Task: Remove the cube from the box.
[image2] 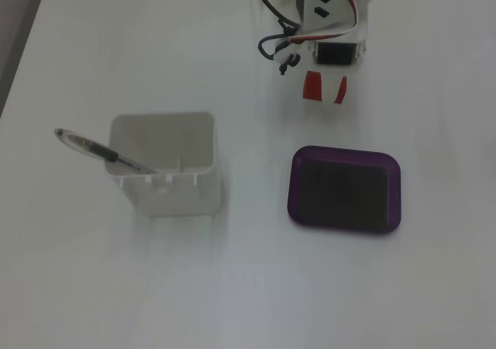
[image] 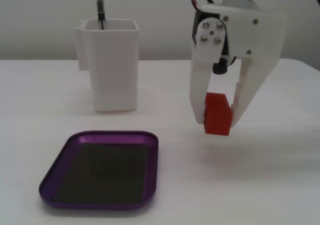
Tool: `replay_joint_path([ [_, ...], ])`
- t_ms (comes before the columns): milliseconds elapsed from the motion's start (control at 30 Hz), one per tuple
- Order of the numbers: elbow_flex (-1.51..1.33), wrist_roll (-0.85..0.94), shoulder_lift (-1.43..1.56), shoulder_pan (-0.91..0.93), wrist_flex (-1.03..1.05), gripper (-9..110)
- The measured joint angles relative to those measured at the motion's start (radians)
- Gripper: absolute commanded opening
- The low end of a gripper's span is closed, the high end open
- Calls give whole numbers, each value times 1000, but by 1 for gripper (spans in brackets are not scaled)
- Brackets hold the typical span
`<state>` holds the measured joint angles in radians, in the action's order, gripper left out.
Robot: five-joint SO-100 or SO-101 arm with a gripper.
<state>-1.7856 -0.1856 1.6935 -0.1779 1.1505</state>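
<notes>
White tabletop below, the jaws pinch the cube (image: 217,114) aloft, right of the box (image: 102,135).

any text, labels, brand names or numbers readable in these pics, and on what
None: no word, label, brand, number or sign can be read in either fixed view.
White container: plain walls, no print.
Pen in it: too small and blurred to show any marking.
Purple tray: bare rim and dark bottom.
Red cube held in the gripper: no lettering.
Arm: only screws and wires show.
</notes>
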Motion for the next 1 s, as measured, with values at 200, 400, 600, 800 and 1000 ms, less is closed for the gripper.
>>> replay_joint_path([
  [200,-172,44,55,2,-118,0],
  [400,-272,77,57,2,-230,0],
  [600,-290,87,57,17,-265,1],
  [800,-290,112,57,18,-265,11],
  [1000,-290,183,64,18,-265,15],
])
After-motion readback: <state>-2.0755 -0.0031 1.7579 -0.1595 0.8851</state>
